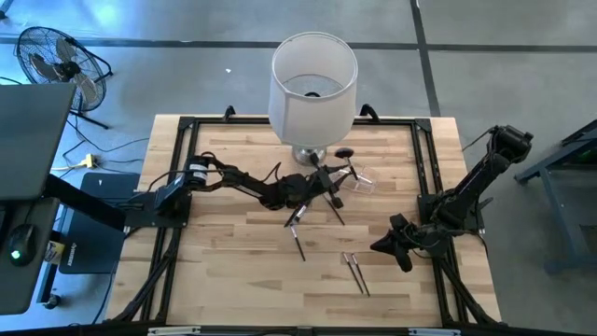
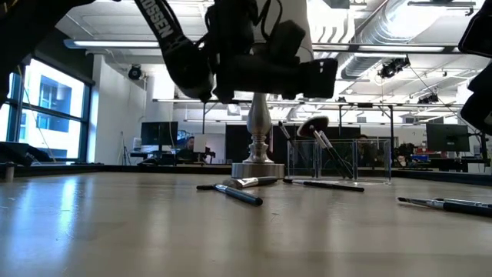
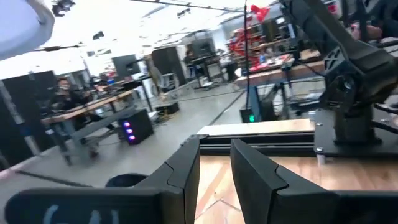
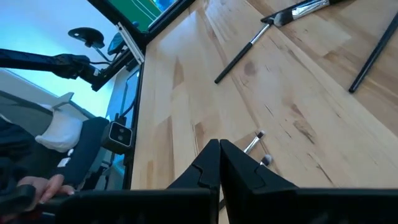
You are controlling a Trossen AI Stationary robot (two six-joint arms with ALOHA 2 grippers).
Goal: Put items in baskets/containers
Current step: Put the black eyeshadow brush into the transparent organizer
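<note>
Altogether, about five loose brushes (image 1: 299, 245) were counted on the desk (image 1: 233, 271), two lying as a pair (image 1: 355, 273); an exact count was prevented by the left arm. One clear box (image 1: 359, 180) beside one lamp (image 1: 312, 84) held roughly two brushes. Left end effector (image 1: 317, 189) was seen slightly parted and empty, right end effector (image 1: 403, 261) pressed together.

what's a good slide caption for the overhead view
Left gripper reaches toward the clear holder by the lampshade; brushes lie scattered while the right gripper waits.
</note>
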